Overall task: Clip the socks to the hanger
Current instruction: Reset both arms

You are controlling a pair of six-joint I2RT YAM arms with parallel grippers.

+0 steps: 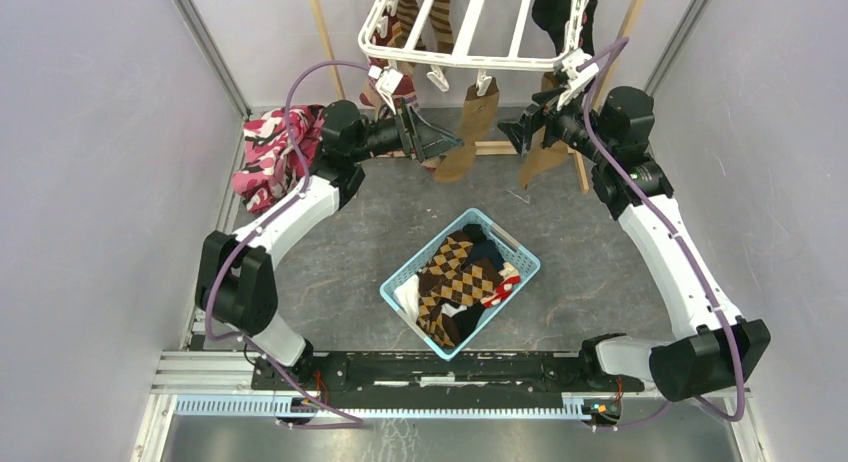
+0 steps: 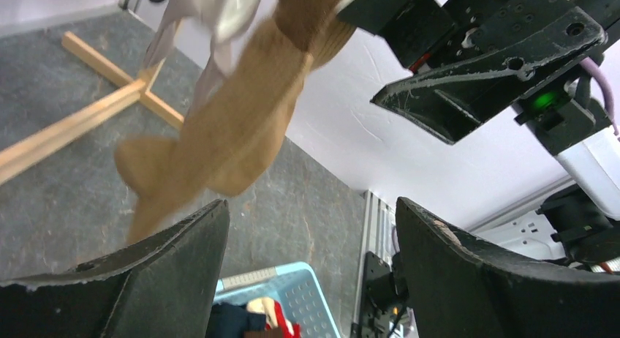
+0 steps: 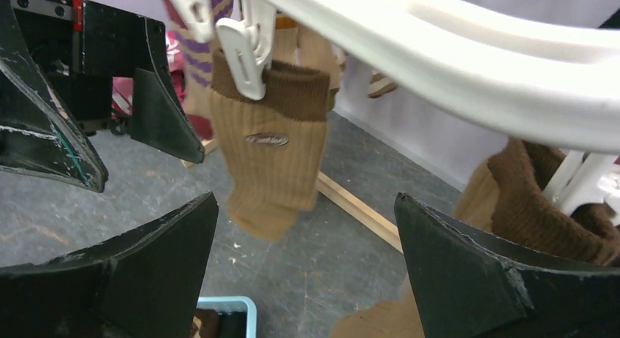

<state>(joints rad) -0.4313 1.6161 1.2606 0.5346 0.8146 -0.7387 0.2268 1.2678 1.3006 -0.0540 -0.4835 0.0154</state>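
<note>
From above: one white hanger (image 1: 470,57) carries two tan socks (image 1: 468,132) on its near bar. Further socks behind are cut off at the top edge. One blue basket (image 1: 400,287) on the surface holds a tangle too mixed to count.

Left wrist: the left tool (image 1: 432,140) gapes wide, gripping nothing, and a blurred tan sock hangs beyond.

Right wrist: the right tool (image 1: 515,134) is spread wide and empty. One clip (image 3: 245,49) grips a cuff, and the second sock is half hidden.
</note>
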